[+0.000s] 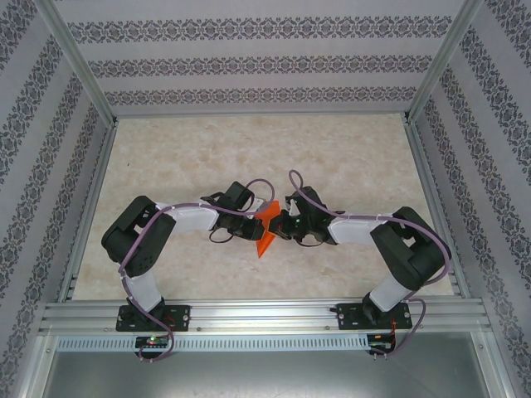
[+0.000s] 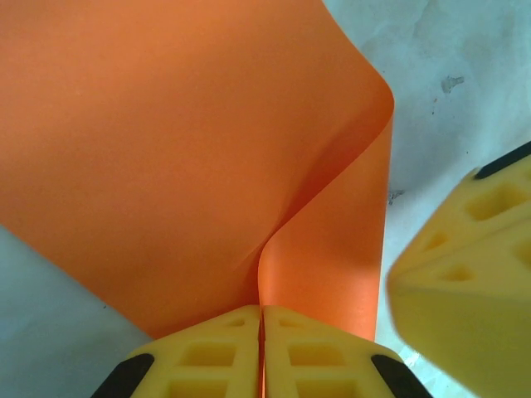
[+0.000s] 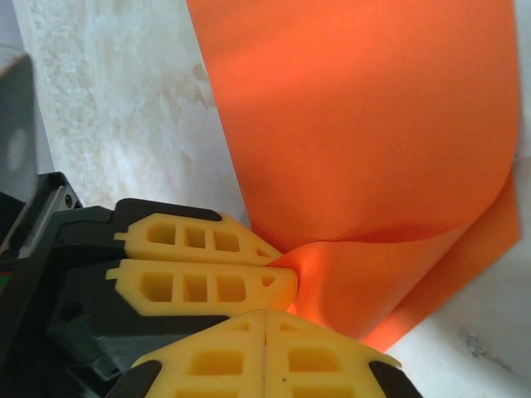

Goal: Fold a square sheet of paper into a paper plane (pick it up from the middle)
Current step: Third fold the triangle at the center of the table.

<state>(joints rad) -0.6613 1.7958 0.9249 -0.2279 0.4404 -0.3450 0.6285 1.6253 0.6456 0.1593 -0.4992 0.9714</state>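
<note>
- Count: one orange sheet of paper (image 1: 264, 242), two arms, two grippers, one table (image 1: 207, 157).
- The sheet is in the near half of the table, about midway across, between the two gripper tips where the arms meet.
- Sheet shape: curled over in a soft bend, not pressed flat.
- Left gripper (image 2: 262, 311): its yellow fingers are pressed together with a thin orange line in the seam. It pinches the sheet at the base of the bend, and the paper fans away from the tips.
- Right gripper (image 3: 265, 315): its fingers are pressed together, with the tips right against the sheet at the bend. I cannot tell whether any paper is caught between them.
- Right wrist view: the left gripper's fingers come in from the left, just above the right gripper's tips.
- Left wrist view: one right-gripper finger (image 2: 465, 282) is just beside the sheet's right edge.
</note>
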